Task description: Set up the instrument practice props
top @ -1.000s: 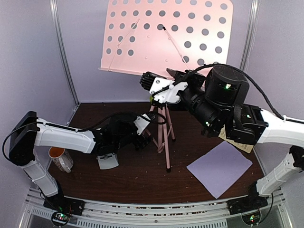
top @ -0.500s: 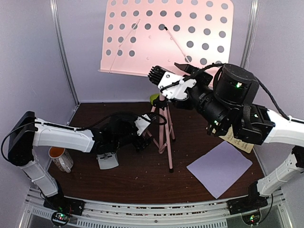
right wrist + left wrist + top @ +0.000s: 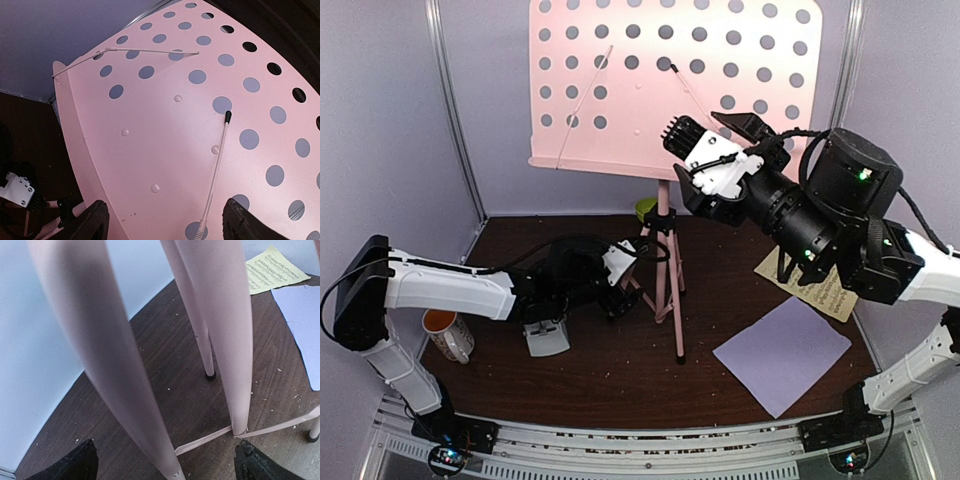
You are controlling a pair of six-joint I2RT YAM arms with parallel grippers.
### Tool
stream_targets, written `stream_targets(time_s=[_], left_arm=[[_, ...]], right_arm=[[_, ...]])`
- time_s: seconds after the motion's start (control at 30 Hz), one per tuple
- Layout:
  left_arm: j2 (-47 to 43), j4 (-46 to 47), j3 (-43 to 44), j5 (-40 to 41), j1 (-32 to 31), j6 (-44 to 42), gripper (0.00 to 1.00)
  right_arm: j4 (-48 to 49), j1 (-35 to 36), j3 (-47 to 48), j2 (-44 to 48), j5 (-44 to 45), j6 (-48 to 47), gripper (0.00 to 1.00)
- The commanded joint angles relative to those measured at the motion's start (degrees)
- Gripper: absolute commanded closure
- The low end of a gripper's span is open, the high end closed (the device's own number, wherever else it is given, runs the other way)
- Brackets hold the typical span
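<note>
1. Our left pincer (image 3: 166, 465) has its fingers wide apart, low at the foot of the one pink music stand (image 3: 665, 290). Two thick pink tubes of the stand rise between the fingers; we cannot tell whether either finger touches them.
2. Our right pincer (image 3: 168, 221) is spread too, clamped on nothing. It hangs at the lower edge of the perforated desk (image 3: 165, 125), whose face fills the space ahead of it.
3. We count two wire page holders on that desk, one (image 3: 125, 50) ahead to the left and one (image 3: 216, 160) ahead to the right.
4. We count two pages flat on the table (image 3: 620, 385), below the right pincer. One is a lavender page (image 3: 782, 352). The other is a pale-yellow page (image 3: 830, 290) just beside it, partly hidden by the right arm (image 3: 920, 270).
5. One grey metronome (image 3: 547, 338) sits to the left of the left pincer, under the left arm (image 3: 450, 285).
6. One white mug (image 3: 445, 330) stands further left still, and one lime-green bowl (image 3: 645, 208) lies beyond the stand.
</note>
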State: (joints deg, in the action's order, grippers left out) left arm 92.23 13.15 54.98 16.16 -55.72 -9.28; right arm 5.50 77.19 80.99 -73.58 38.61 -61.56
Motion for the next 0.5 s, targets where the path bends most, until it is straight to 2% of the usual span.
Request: stream_targets(time_s=[0.0,0.2,0.3,0.47], left_arm=[[-2.12,0.31,0.93,-1.03,-0.26,0.90,0.02],[-3.06,-0.35,0.48,-1.43,-0.24,1.29,0.02],[-3.51,-0.94,0.47,-1.68,-0.26,1.45,0.02],[-4.41,-2.29,0.39,-2.23,-0.26,2.12,0.02]], right_arm=[[-1.30,0.59,-1.21,2.09,-0.33,3.00,0.20],[-4.20,1.92,-1.85,3.36,-1.63,4.91,0.16],[-6.19,3.60,-2.34,4.27,-2.00,6.90,0.05],[-8.81,7.02,-2.99,6.01,-2.36,10.29,0.00]])
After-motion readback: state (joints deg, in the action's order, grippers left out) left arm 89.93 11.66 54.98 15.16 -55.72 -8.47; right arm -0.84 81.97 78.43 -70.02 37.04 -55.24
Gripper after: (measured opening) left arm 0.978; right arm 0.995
